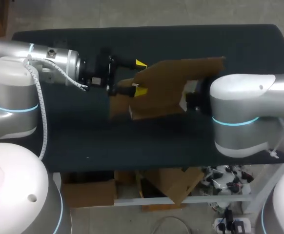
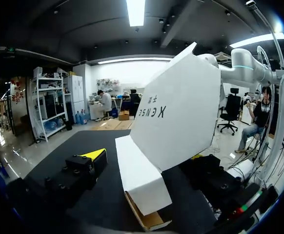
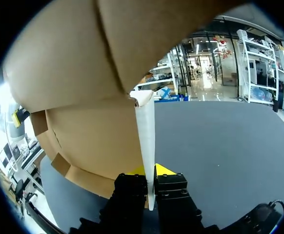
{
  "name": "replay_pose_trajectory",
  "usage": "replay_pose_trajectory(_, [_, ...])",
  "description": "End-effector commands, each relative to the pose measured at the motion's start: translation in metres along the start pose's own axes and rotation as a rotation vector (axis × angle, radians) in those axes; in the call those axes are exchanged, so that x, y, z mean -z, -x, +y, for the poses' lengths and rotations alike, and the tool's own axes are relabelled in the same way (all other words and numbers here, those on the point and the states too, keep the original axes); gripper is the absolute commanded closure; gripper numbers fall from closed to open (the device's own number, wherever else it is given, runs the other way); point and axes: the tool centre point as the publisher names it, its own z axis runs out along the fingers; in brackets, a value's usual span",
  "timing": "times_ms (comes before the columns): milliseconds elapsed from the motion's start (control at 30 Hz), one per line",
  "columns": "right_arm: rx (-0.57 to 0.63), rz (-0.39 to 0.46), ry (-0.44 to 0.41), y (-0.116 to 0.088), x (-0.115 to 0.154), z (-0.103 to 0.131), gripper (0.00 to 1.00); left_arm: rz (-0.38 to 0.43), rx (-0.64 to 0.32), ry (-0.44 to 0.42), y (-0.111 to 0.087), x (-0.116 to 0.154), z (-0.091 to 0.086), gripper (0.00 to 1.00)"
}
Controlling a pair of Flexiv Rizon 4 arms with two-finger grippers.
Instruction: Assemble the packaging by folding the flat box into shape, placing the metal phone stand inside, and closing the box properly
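My right jaws are clamped on the thin edge of one panel of the box (image 3: 78, 122), holding it over the middle of the dark table (image 1: 191, 39). The box is only partly folded. Its brown inside faces my right wrist camera and its white outside faces my left one. My left jaws stand wide apart with the box's narrow folded end between them. One yellow fingertip (image 2: 97, 154) sits clear of the white panel. The other finger looks clear too, though that side is dim.
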Motion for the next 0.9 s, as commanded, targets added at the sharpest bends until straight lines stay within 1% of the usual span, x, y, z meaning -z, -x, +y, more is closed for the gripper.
replay_pose_trajectory(33, [-0.008, 0.033, -0.120, 0.012, 0.003, 0.004, 1.00, -0.004, -0.003, 0.005, -0.005, 0.013, 0.000, 0.00])
replay_pose_trajectory(133, [-0.017, 0.040, -0.138, 0.016, 0.004, 0.001, 1.00, -0.003, -0.005, 0.015, -0.006, 0.018, 0.000, 0.00])
replay_pose_trajectory(300, [-0.028, 0.079, -0.164, 0.022, 0.008, -0.002, 1.00, 0.007, -0.016, 0.042, -0.008, 0.027, -0.001, 0.00])
replay_pose_trajectory(467, [-0.038, 0.139, -0.191, 0.032, 0.014, -0.004, 1.00, 0.023, -0.025, 0.041, -0.011, 0.035, -0.001, 0.00])
replay_pose_trajectory(500, [-0.037, 0.140, -0.203, 0.034, 0.015, -0.004, 1.00, 0.024, -0.025, 0.041, -0.012, 0.036, -0.001, 0.00])
replay_pose_trajectory(567, [-0.035, 0.174, -0.204, 0.036, 0.016, -0.005, 1.00, 0.030, -0.029, 0.042, -0.013, 0.039, 0.000, 0.00])
replay_pose_trajectory(767, [-0.034, 0.201, -0.277, 0.043, 0.021, -0.003, 1.00, 0.041, -0.046, 0.052, -0.014, 0.050, 0.001, 0.00])
replay_pose_trajectory(900, [-0.035, 0.214, -0.348, 0.048, 0.024, 0.000, 1.00, 0.051, -0.057, 0.072, -0.015, 0.055, 0.001, 0.00])
